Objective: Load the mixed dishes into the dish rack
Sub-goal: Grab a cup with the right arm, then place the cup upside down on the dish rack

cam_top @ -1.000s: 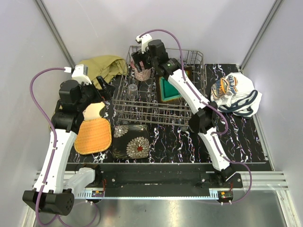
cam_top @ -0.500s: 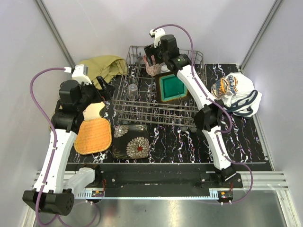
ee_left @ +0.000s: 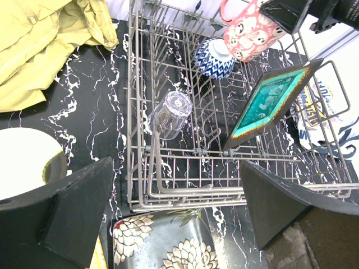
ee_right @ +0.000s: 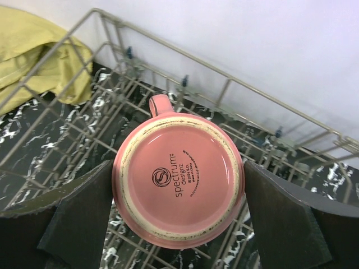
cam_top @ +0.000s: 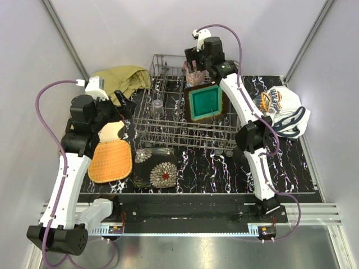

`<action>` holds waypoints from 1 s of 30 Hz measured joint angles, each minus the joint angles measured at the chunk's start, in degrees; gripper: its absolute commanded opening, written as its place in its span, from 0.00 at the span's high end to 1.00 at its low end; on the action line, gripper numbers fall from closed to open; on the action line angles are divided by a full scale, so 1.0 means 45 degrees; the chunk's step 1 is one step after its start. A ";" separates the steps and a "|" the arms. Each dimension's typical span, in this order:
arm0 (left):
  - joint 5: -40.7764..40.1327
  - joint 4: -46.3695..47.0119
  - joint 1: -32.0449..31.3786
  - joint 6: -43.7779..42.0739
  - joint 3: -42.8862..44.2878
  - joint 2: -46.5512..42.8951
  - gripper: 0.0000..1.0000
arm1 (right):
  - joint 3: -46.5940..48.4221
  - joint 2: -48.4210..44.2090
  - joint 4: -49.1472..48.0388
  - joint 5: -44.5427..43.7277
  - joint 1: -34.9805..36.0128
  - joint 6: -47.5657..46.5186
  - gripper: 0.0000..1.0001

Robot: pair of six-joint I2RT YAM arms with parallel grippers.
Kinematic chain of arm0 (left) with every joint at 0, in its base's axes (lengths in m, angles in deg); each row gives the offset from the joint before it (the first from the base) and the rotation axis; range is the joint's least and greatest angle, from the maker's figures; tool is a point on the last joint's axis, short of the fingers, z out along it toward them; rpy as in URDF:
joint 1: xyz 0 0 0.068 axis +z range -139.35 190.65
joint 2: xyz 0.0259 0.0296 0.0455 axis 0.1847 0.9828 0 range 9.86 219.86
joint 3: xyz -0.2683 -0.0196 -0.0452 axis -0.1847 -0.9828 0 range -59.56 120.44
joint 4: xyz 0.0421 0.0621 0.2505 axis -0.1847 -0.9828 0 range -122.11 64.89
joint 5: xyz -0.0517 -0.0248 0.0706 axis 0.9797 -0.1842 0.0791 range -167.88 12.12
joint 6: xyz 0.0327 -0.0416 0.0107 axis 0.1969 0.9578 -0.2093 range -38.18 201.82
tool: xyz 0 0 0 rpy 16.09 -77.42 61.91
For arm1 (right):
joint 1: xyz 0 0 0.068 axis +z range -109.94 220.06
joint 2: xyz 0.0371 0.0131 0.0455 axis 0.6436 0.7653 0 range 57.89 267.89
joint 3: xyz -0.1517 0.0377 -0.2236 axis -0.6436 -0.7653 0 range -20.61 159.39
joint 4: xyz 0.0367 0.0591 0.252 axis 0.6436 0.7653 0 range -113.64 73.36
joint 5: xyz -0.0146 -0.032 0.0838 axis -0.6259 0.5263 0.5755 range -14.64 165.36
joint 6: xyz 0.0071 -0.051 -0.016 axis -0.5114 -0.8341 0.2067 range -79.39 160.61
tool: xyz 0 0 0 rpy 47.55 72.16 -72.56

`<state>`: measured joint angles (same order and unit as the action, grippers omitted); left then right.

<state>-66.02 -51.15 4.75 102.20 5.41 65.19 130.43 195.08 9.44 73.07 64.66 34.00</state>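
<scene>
My right gripper (cam_top: 197, 66) is shut on a pink cup (ee_right: 178, 176), held bottom-up over the far part of the grey wire dish rack (cam_top: 185, 137); the cup also shows in the left wrist view (ee_left: 249, 31). A teal square plate (cam_top: 205, 102) leans upright in the rack, and a clear glass (ee_left: 171, 112) lies in it. My left gripper (cam_top: 120, 102) is open and empty, just left of the rack. An orange square plate (cam_top: 110, 161), a cream round plate (cam_top: 112, 130) and dark floral plates (cam_top: 155, 167) lie on the table. The red bowl is out of view.
A blue-and-white patterned bowl (ee_left: 213, 56) sits in the rack's far part. An olive-yellow cloth (cam_top: 120, 78) lies at the far left, and a white printed cloth (cam_top: 277, 109) lies right of the rack. Grey walls close in the table on three sides.
My right arm has carried the pink cup to the right along the rack's far side, uncovering the teal plate. The left arm has not moved.
</scene>
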 measured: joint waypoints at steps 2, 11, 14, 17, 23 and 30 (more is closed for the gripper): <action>0.0000 0.0000 0.0000 0.0000 0.0000 0.0000 0.01 | -0.0083 -0.0068 0.0005 -0.0039 -0.0165 -0.0005 0.52; 0.0005 0.0000 0.0000 0.0000 0.0000 0.0000 0.01 | -0.0529 -0.0549 -0.0015 -0.0068 -0.0743 -0.0029 0.52; 0.0005 0.0005 0.0000 0.0000 -0.0039 0.0000 0.01 | -0.0670 -0.0665 -0.0044 -0.0068 -0.0894 -0.0058 0.52; 0.0010 0.0000 0.0000 0.0000 -0.0073 0.0000 0.01 | -0.0923 -0.0806 -0.0044 -0.0068 -0.1064 -0.0083 0.52; 0.0034 0.0005 0.0000 0.0000 -0.0073 0.0000 0.01 | -0.1457 -0.1073 -0.0039 -0.0078 -0.1481 -0.0121 0.52; 0.0034 0.0005 0.0000 0.0000 -0.0073 0.0005 0.01 | -0.1889 -0.1350 -0.0053 -0.0267 -0.1953 -0.0199 0.52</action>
<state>-65.87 -51.13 4.75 102.20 5.08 65.22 121.93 189.00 9.20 71.87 55.88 33.10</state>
